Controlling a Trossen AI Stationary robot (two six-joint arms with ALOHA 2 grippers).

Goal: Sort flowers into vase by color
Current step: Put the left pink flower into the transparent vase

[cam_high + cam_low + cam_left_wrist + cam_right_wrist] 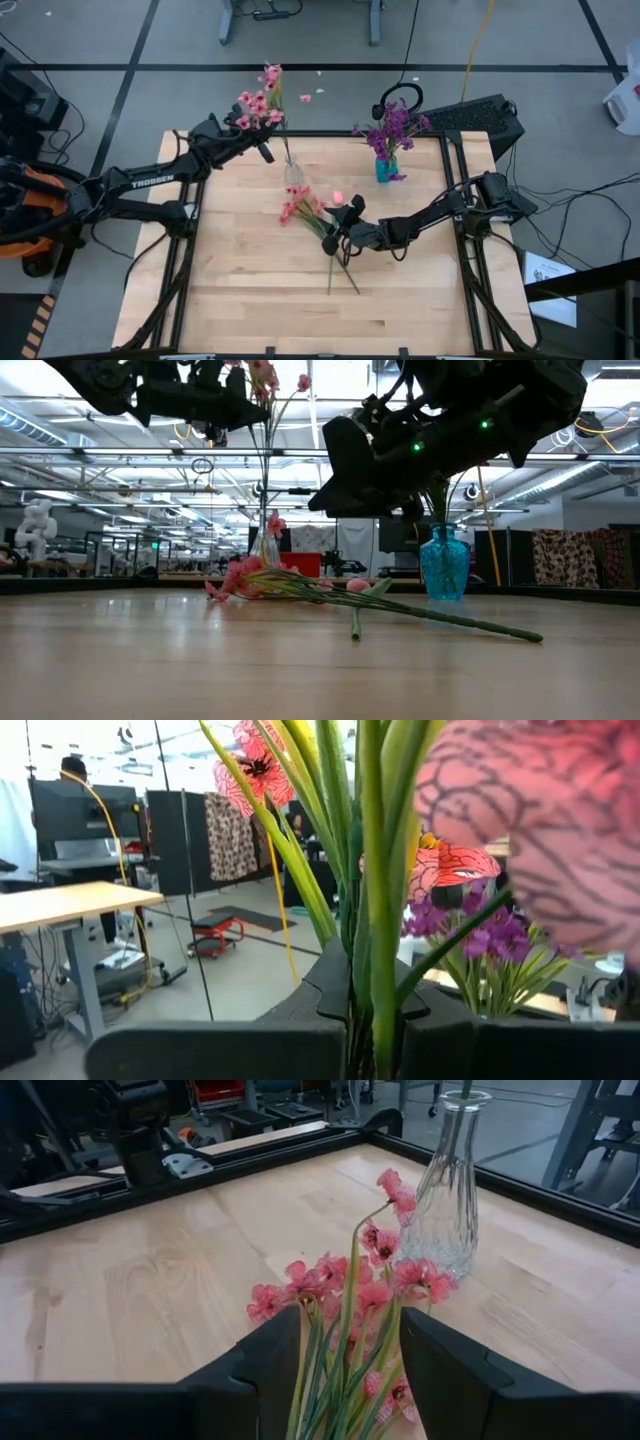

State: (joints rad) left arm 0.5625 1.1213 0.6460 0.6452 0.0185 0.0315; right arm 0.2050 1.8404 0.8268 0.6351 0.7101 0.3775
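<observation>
Pink flowers (345,1295) lying on the table (240,290) just ahead of and between the half-parted fingers of the right gripper (333,240), near the clear vase (447,1190), while left gripper (262,146) is clamping a pink spray (259,102) upright above it.

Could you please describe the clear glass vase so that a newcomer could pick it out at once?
Start at the wooden table and look to the middle of its far half. There stands the clear glass vase, a stem rising from it. Unlike the blue vase with purple flowers, it is colourless.
</observation>
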